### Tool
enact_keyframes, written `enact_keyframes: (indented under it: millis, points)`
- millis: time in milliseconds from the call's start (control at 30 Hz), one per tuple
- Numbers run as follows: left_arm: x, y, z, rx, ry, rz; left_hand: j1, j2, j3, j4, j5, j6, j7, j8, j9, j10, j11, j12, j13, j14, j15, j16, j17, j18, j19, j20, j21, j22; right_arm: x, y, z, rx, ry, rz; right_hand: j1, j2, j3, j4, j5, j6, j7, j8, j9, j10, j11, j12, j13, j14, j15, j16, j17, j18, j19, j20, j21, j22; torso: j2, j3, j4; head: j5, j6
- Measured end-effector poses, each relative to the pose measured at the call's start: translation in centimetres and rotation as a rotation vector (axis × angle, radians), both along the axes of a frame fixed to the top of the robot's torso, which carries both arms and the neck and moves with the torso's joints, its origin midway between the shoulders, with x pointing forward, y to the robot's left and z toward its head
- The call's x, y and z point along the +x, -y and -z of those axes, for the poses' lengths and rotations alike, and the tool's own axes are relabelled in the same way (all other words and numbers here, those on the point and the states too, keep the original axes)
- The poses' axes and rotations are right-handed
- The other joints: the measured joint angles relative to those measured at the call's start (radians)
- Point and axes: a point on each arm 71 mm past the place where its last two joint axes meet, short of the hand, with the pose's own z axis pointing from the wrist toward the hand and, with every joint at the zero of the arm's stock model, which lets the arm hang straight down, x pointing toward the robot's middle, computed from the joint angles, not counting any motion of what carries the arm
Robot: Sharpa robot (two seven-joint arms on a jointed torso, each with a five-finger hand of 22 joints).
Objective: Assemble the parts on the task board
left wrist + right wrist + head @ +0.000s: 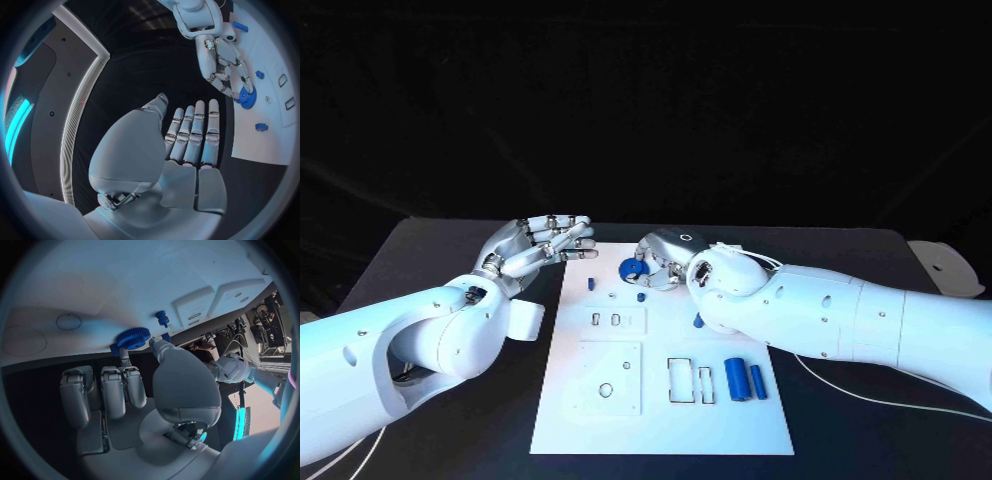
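Because your right hand (664, 262) pinches the blue gear (633, 271) over the task board (661, 420) at its far end, the left wrist view finds your left hand (187, 137) flat beside it, fingers together, empty, evidently standing clear, and the right wrist view confirms the pinch, presumably for seating.

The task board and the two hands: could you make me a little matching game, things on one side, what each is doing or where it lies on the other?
Things:
1. left hand
2. right hand
3. blue gear
4. two blue cylinders

States:
A. lying side by side on the task board, near its front right
B. holds nothing, fingers together
C. pinched at the board's far end
D. pinching a part

Pairs: 1-B, 2-D, 3-C, 4-A
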Motion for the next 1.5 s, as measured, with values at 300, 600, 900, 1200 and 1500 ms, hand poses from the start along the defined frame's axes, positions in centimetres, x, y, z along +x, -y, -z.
enact_keyframes:
  millis: [300, 600, 900, 1200, 1500]
  points:
    - [0.0, -0.2, 0.0, 0.002, -0.001, -0.004, 0.0, 0.0, 0.003, 0.003, 0.0, 0.0, 0.0, 0.0, 0.0, 0.0, 0.0, 0.0, 0.0, 0.0, 0.0, 0.0, 0.0, 0.0, 0.0, 0.0, -0.004, -0.001, -0.8, 3.6, -1.1, 0.06, 0.03, 0.029, 0.032, 0.003, 0.018, -0.018, 0.043, 0.006, -0.005, -0.012, 0.001, 0.0, 0.0, 0.006, 0.0, 0.0, 0.0, 0.0, 0.0, 0.0, 0.0, 0.0, 0.0, 0.0, -0.001, 0.0007, -0.0013, -0.002, 0.006]
    - [0.1, -0.7, 0.1, 0.006, -0.001, -0.014, 0.0, 0.0, 0.003, 0.003, 0.0, 0.0, 0.0, 0.0, 0.0, 0.0, 0.0, 0.0, 0.0, 0.0, 0.0, 0.0, 0.0, 0.0, 0.0, 0.0, -0.004, -0.001, -1.2, 11.1, -5.1, 0.17, 0.059, 0.086, 0.12, -0.013, 0.059, -0.06, 0.016, 0.025, -0.003, -0.017, 0.001, 0.0, 0.0, 0.006, 0.0, 0.0, 0.0, 0.0, 0.0, 0.0, 0.0, 0.0, 0.0, 0.0, -0.004, 0.0024, -0.0104, -0.011, 0.015]
    - [0.2, -0.7, 0.1, 0.006, -0.001, -0.014, 0.0, 0.0, 0.003, 0.003, 0.0, 0.0, 0.0, 0.0, 0.0, 0.0, 0.0, 0.0, 0.0, 0.0, 0.0, 0.0, 0.001, 0.0, 0.0, 0.0, -0.004, -0.001, -2.0, 17.1, -4.9, 0.255, -0.047, 0.115, 0.2, -0.052, 0.075, -0.114, -0.002, 0.029, 0.0, -0.039, -0.005, 0.0, 0.0, -0.008, 0.0, 0.0, 0.0, 0.0, 0.001, 0.0, 0.0, 0.0, 0.0, 0.0, -0.007, 0.0092, -0.0221, -0.017, 0.021]
    - [0.2, -0.7, 0.1, 0.006, -0.001, -0.013, 0.0, 0.0, 0.003, 0.003, 0.0, 0.0, 0.0, 0.0, 0.0, 0.0, 0.0, 0.0, 0.0, 0.0, 0.0, 0.0, 0.001, 0.0, 0.0, 0.0, -0.004, -0.002, -1.9, 20.2, -2.3, 0.257, -0.121, 0.148, 0.233, -0.058, 0.087, -0.137, -0.002, 0.016, -0.006, -0.05, -0.008, 0.0, 0.0, -0.014, 0.0, 0.0, 0.0, 0.0, 0.001, 0.0, 0.0, 0.0, 0.0, 0.0, -0.007, 0.0121, -0.0238, -0.024, 0.017]
    - [0.3, -0.7, 0.1, 0.005, -0.002, -0.011, 0.0, 0.0, 0.003, 0.003, 0.0, 0.0, 0.0, 0.0, 0.0, 0.0, 0.0, 0.0, 0.0, 0.0, 0.0, 0.0, 0.0, 0.0, 0.0, 0.0, -0.004, -0.002, -1.7, 20.4, -0.7, 0.255, -0.163, 0.146, 0.238, -0.059, 0.091, -0.141, 0.004, 0.008, -0.004, -0.06, -0.011, 0.0, 0.0, -0.014, 0.0, 0.0, 0.0, 0.0, 0.0, 0.0, 0.0, 0.0, 0.0, -0.001, -0.007, 0.0105, -0.0214, -0.027, 0.011]
